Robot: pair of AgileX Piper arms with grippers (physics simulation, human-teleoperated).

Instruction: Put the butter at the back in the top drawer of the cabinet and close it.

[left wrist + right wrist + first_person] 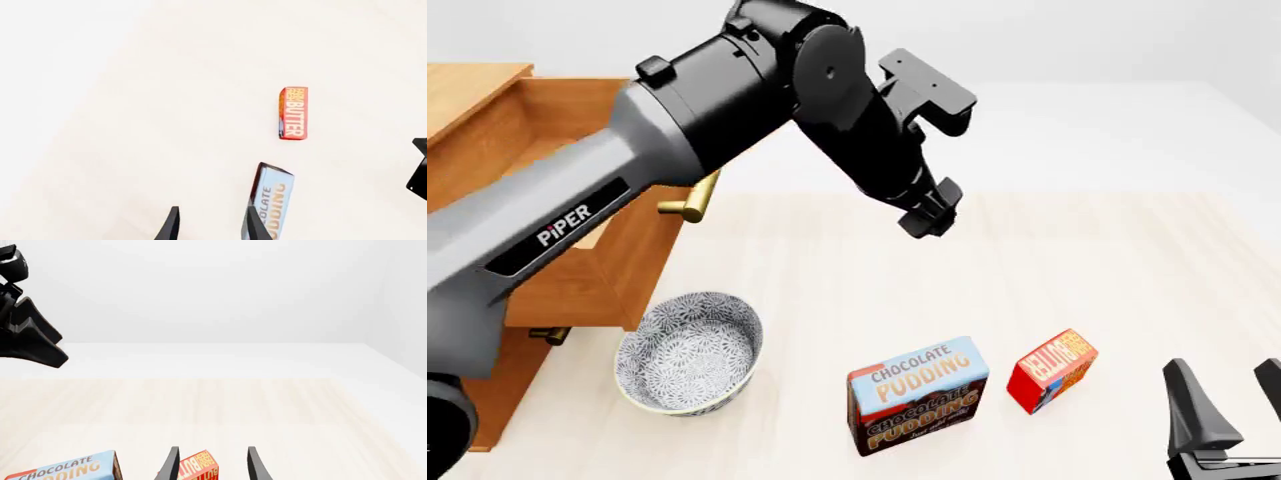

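Both grippers empty and spread.
Left arm (694, 150) hides much of the top drawer (574, 200); butter (1050, 370) stands near the tabletop's (1068, 260) front edge; right gripper (1225, 400) cropped.

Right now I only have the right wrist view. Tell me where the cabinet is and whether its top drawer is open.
Observer: In the front view, the cabinet stands at the table's left side, and the top drawer is pulled out.
Operator: Report anything standing near it.
Observer: A patterned bowl sits just in front of the cabinet, left of the pudding box.
Operator: Check my right hand against the butter.
Observer: The right hand is open and sits to the right of the butter, not touching it.
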